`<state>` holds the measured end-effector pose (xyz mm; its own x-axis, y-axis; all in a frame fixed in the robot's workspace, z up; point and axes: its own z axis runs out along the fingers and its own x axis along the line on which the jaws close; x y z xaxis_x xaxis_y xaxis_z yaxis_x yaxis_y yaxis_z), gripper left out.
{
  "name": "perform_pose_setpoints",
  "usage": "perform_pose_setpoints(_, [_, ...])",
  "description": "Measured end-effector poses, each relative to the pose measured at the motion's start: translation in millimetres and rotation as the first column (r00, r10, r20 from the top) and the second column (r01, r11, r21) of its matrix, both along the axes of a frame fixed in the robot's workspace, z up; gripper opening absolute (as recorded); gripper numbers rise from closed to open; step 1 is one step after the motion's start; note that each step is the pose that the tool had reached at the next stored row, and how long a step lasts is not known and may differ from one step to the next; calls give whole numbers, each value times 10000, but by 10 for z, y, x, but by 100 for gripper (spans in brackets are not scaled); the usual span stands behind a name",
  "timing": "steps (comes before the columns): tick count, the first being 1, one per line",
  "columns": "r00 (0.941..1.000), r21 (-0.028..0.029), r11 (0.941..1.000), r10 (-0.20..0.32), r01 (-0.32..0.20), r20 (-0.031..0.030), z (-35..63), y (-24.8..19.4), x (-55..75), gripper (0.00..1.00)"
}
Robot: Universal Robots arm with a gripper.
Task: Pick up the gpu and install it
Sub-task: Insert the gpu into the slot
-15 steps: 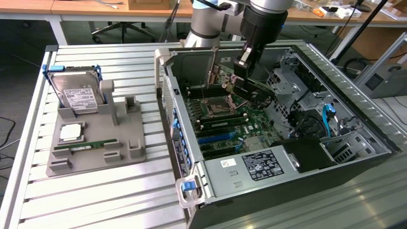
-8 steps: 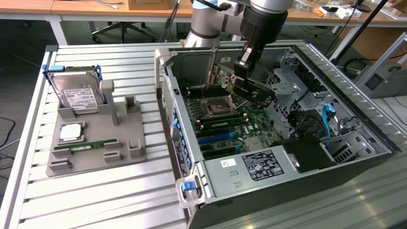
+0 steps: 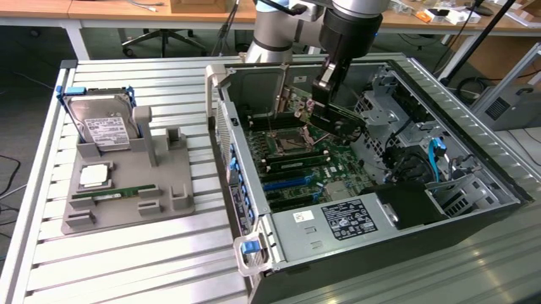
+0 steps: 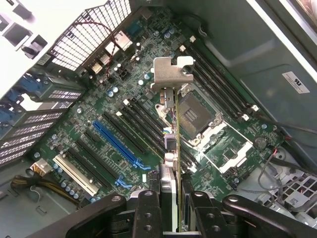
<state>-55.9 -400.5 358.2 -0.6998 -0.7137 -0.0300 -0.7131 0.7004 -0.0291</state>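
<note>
Now over the motherboard (image 4: 99,114), the gpu (image 4: 172,79), edge-on, clamped in the part-closed hand (image 4: 174,201).

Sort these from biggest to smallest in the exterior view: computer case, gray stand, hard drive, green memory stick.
1. computer case
2. gray stand
3. hard drive
4. memory stick, long but far thinner

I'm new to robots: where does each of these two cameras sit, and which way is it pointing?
Exterior view: off the arm, up high, looking down into the open computer case; shows the arm and its hand.
Wrist view: on the wrist, looking along the hand's fingers and the gpu, seen edge-on, toward the motherboard.
Both share: the hand gripping the gpu above the motherboard.
</note>
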Motion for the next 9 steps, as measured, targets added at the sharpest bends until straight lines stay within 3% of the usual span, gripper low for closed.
perform_pose_setpoints(9, [9997, 0, 9997, 252, -252, 0, -1, 0, 0, 27])
